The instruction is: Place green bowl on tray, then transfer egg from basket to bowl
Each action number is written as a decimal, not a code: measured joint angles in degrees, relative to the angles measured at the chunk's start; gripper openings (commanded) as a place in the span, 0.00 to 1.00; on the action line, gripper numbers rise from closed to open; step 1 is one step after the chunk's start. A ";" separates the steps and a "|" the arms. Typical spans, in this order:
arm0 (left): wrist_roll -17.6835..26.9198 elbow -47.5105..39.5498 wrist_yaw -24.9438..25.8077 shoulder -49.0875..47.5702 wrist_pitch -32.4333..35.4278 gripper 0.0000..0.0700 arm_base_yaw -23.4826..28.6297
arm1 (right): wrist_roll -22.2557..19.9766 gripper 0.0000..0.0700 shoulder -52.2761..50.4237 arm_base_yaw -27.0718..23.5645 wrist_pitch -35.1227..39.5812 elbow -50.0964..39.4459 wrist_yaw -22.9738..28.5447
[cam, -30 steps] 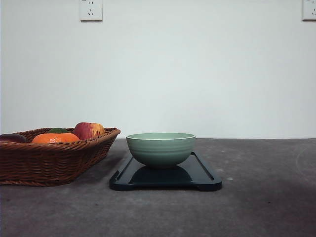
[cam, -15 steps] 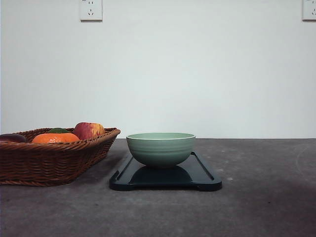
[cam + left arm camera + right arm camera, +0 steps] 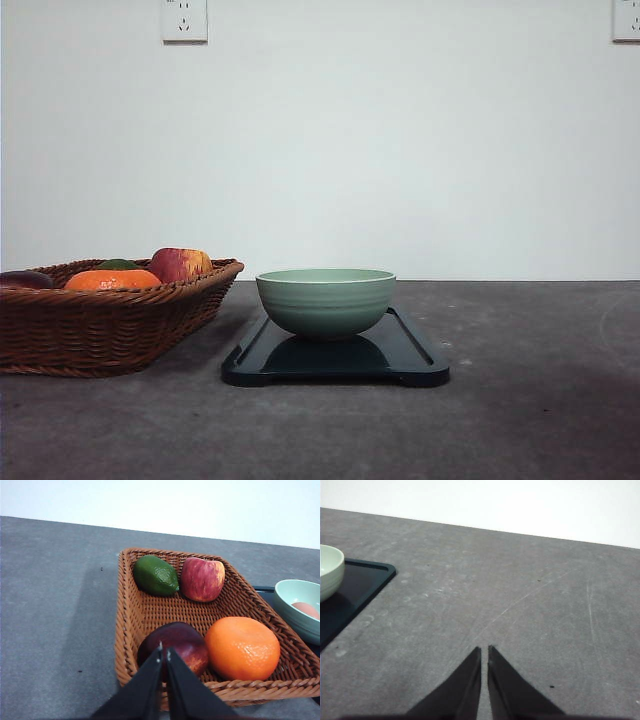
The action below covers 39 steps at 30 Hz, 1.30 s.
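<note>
A dark grey table (image 3: 520,420) stands before a plain white wall. At its middle lies the black tray (image 3: 410,365), and the green bowl (image 3: 325,300) sits upright on it. To the left of the tray, close by but not touching it, stands the brown wicker basket (image 3: 100,330).

In the left wrist view the basket holds four fruits: a green lime (image 3: 155,575) and a red-yellow apple (image 3: 202,579) along one side, a dark red fruit (image 3: 175,647), perhaps a plum, and a bright orange (image 3: 243,648) along the other. Beyond the basket's rim the bowl comes into view, and the egg (image 3: 306,610), pale brown-orange, lies inside it.

The left gripper (image 3: 164,652) hangs short of the basket's near rim, in front of the dark red fruit. Its fingers (image 3: 150,680) are pressed almost together and have hold of nothing.

The right gripper (image 3: 484,652) hangs over bare table, well apart from the tray's corner. Its fingers (image 3: 502,680) likewise stand with only a thin slit between them, empty.
</note>
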 measured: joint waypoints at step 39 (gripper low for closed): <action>0.00 0.00 0.00 0.00 0.00 0.00 0.00 | 0.00 0.02 0.00 0.00 0.00 0.00 0.00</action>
